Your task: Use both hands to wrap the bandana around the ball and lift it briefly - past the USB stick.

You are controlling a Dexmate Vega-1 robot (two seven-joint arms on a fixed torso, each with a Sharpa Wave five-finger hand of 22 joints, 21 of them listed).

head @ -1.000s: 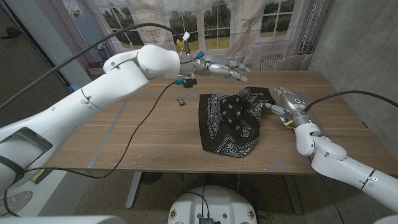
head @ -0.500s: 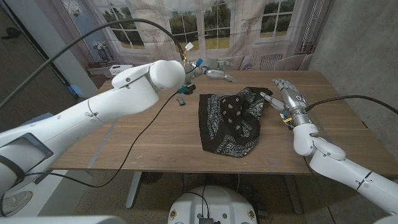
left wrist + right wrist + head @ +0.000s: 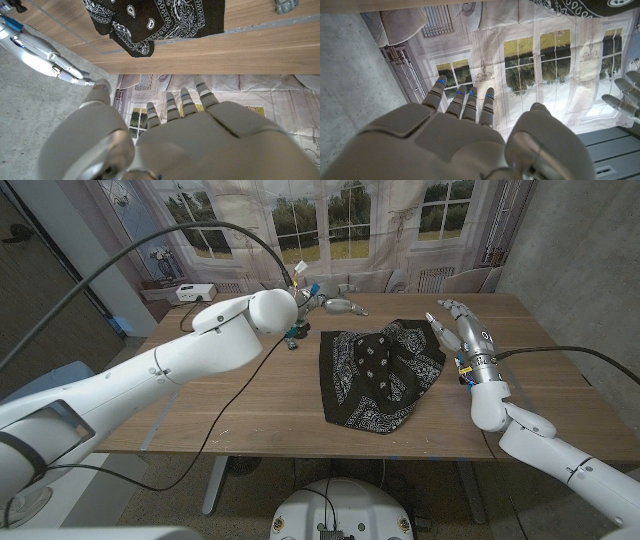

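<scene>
The bandana [image 3: 378, 375] lies crumpled in the middle of the table [image 3: 250, 400], humped at its far right where the ball presumably sits, hidden; the USB stick [image 3: 290, 343] lies just beyond its far left corner. The right hand [image 3: 462, 332] is raised at the cloth's right edge, fingers spread, holding nothing; the left hand [image 3: 338, 305] hovers past the far edge, fingers extended and empty. Judged next step: lower both hands onto opposite edges, gather cloth evenly under the hump, then lift; an uneven gather risks the ball rolling out.

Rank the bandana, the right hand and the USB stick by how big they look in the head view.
1. bandana, clearly largest.
2. right hand, raised off the table, so nearness to the camera may inflate it.
3. USB stick, a tiny item beside the bandana.
</scene>
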